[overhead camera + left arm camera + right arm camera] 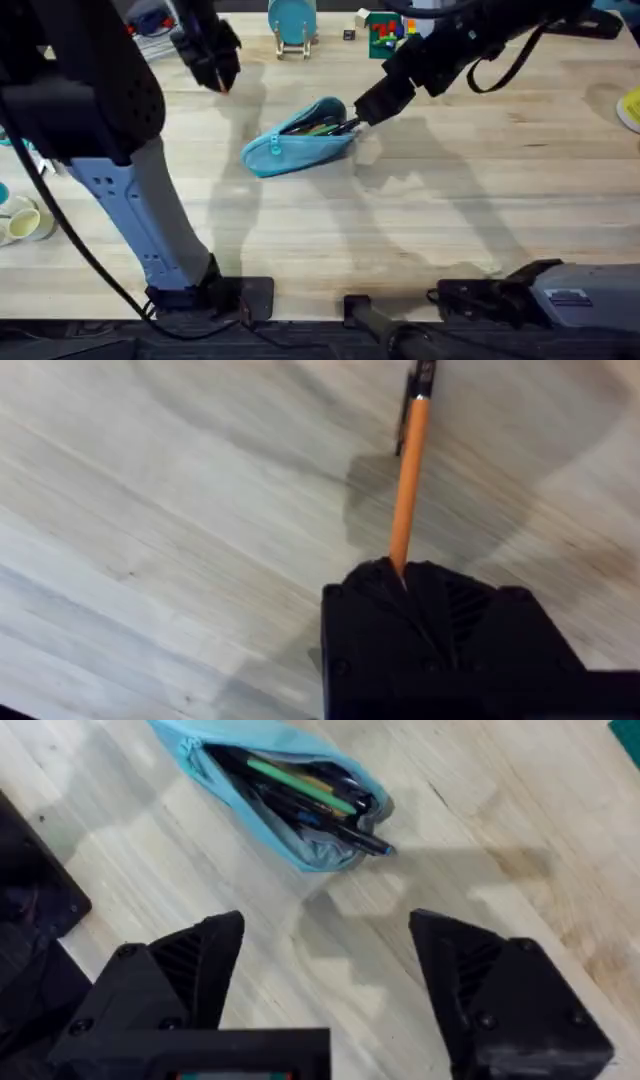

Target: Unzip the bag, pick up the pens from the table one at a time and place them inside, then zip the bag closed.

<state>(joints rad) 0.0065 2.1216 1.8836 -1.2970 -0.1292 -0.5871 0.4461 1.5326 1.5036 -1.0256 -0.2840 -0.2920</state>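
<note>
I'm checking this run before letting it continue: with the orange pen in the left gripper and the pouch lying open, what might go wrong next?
1. The left gripper pinches the orange pen by one end only, so it may swivel or slip out.
2. The bag already looks full; a black pen sticks out of its open end, so another could catch or push it out.
3. The right gripper is open beside the bag, so nothing steadies it.

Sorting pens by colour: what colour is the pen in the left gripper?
Orange with a dark tip, clearest in the left wrist view.

You see a light blue bag [300, 140] on a pale surface [450, 210] with plank grain. The pen [408, 485] is orange with a dark tip; the fingers [190, 970] are black.
</note>
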